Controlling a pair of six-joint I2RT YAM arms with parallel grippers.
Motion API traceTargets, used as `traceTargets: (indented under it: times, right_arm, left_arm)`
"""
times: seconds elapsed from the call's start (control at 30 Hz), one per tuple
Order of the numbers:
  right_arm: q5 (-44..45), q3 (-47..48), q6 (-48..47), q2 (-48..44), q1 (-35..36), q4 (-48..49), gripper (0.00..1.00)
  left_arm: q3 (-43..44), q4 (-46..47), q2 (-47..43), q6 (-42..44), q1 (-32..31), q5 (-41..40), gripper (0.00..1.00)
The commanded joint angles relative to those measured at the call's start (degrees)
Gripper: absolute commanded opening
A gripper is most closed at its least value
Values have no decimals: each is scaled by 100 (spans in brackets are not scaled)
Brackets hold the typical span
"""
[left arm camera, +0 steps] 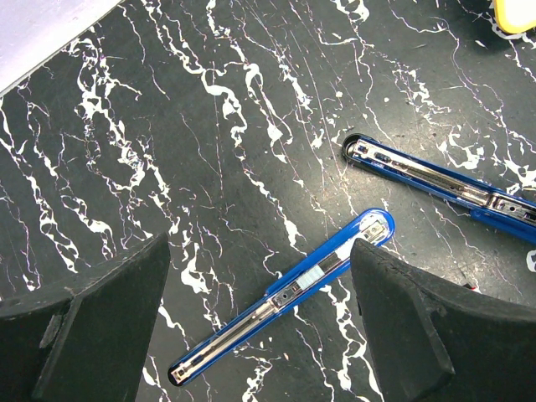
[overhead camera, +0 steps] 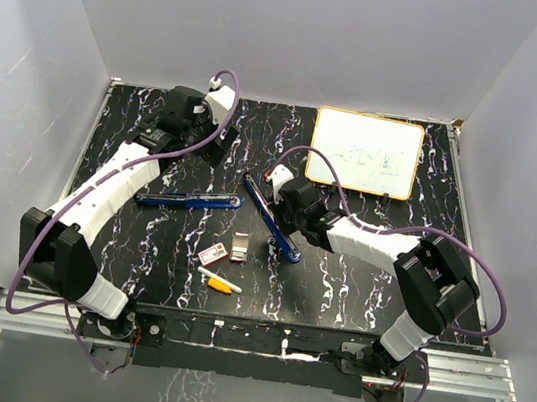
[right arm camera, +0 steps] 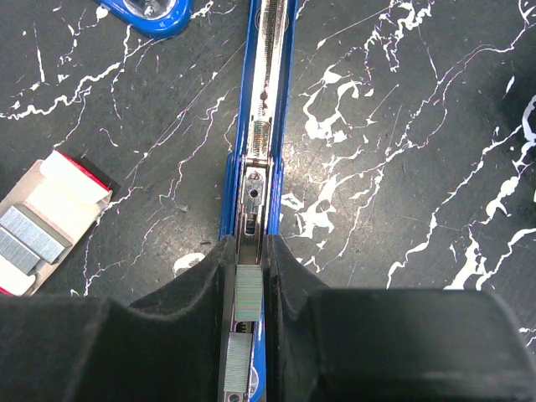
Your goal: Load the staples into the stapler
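Note:
Two long blue stapler halves lie open on the black marble table: one flat at the left [overhead camera: 188,199], one diagonal in the middle [overhead camera: 275,224]. My right gripper [overhead camera: 286,202] [right arm camera: 249,251] is shut on a short silvery staple strip [right arm camera: 248,293] and holds it over the open channel of the diagonal stapler [right arm camera: 261,159]; another strip [right arm camera: 239,368] lies lower in the channel. The red-and-white staple box [overhead camera: 211,253] [right arm camera: 42,222] holds more strips, with another small red-and-white box beside it. My left gripper [overhead camera: 195,135] [left arm camera: 260,251] is open and empty above the left stapler [left arm camera: 285,293].
A yellow-and-white marker [overhead camera: 221,282] lies near the front edge. A yellow-framed whiteboard [overhead camera: 367,152] lies at the back right. White walls enclose the table on three sides. The diagonal stapler also shows in the left wrist view [left arm camera: 444,180].

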Motion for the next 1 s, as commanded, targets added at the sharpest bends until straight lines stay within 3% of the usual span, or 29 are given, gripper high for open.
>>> traceTargets:
  times: [0.0,0.97]
  right_arm:
    - [100,101,-35,33,14,237,8]
    - [259,191,-210,-219,206,223,8]
  left_arm:
    - [-27,18,-99,31,27,5,87]
    - [-53,27,-145,46,27,34,87]
